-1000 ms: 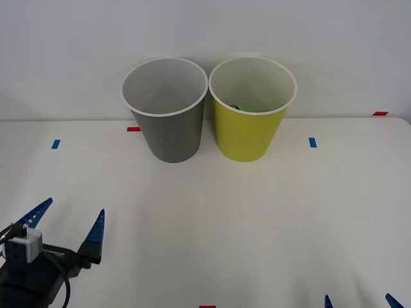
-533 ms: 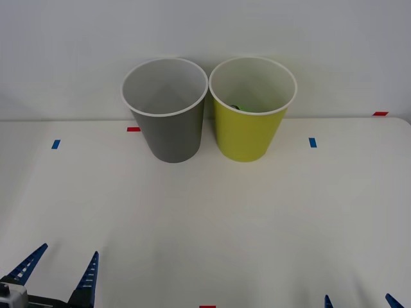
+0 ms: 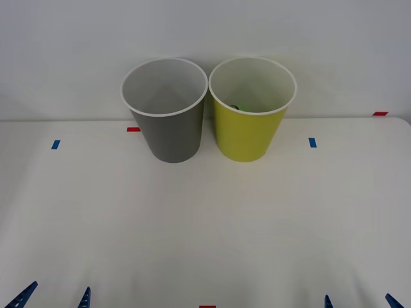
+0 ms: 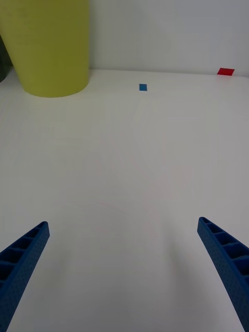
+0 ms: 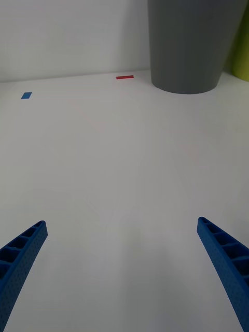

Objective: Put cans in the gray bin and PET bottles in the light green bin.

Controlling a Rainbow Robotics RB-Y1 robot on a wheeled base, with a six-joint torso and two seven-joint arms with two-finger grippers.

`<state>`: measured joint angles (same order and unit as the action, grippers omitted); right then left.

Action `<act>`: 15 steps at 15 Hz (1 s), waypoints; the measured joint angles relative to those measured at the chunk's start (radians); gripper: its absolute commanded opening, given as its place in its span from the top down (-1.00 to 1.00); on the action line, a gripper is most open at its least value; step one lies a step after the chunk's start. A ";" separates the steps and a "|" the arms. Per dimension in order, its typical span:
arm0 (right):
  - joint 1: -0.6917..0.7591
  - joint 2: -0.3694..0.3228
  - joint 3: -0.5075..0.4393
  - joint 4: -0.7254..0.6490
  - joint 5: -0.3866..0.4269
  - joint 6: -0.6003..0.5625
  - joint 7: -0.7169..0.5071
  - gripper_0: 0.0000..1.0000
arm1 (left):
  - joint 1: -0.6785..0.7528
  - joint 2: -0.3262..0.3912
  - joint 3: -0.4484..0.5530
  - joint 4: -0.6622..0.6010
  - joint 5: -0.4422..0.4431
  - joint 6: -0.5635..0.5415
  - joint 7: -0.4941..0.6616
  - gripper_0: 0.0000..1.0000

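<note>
Presently, on the table:
Table: flat white tabletop (image 3: 205, 218) set against a pale wall, carrying both bins at its far edge.
Gray bin: round tapered dark gray plastic bin (image 3: 169, 131) with white rim and pale gray inside, upright at the far side, left of centre; its wall also stands in the left wrist view (image 5: 189, 44).
Light green bin: round tapered yellow-green plastic bin (image 3: 247, 135) with white rim and pale inside, upright just beside the gray bin on its right, rims nearly touching; its wall also stands in the right wrist view (image 4: 49, 46).
PET bottle: small item with a bright green and dark patch (image 3: 238, 107), low inside the light green bin against its near wall; too little is seen to tell how it lies.
Left gripper: blue ribbed two-finger gripper (image 3: 54, 296) at the near left edge of the table, well apart from the bins; jaws spread wide, nothing between them, bare tabletop under the gap (image 5: 122, 270).
Right gripper: blue ribbed two-finger gripper (image 3: 358, 300) at the near right edge, tips alone in view from the front; jaws spread wide, nothing held (image 4: 122, 270).
Blue tape markers: small blue rectangles, one far left (image 3: 56, 144), one right of the light green bin (image 3: 312, 142).
Red tape markers: small red strips, one left of the gray bin's base (image 3: 133, 129), one at the far right edge (image 3: 380, 113), one at the near edge centre (image 3: 207, 307).
</note>
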<state>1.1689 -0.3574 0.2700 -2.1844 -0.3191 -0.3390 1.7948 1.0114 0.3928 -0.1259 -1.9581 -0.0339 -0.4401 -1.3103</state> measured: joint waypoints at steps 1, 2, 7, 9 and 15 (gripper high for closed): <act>0.000 0.000 0.000 0.000 0.000 0.000 0.000 -1.00 | 0.010 -0.001 -0.001 0.000 -0.002 0.006 -0.003 -1.00; 0.000 0.000 0.000 0.000 0.000 0.000 0.000 -1.00 | 0.014 -0.001 -0.003 0.000 -0.003 0.018 -0.005 -1.00; 0.000 0.000 0.000 0.000 0.000 0.000 0.000 -1.00 | 0.016 -0.009 -0.010 -0.001 -0.003 0.036 -0.009 -1.00; 0.000 0.000 0.000 0.000 0.000 0.000 0.000 -1.00 | 0.016 -0.018 -0.010 -0.001 -0.006 0.037 -0.009 -1.00; 0.000 0.000 0.000 0.000 0.000 0.000 0.000 -1.00 | 0.016 -0.020 -0.011 -0.001 -0.007 0.037 -0.009 -1.00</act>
<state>1.1689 -0.3574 0.2700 -2.1844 -0.3191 -0.3390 1.7947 1.0278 0.3728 -0.1365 -1.9588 -0.0412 -0.4034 -1.3192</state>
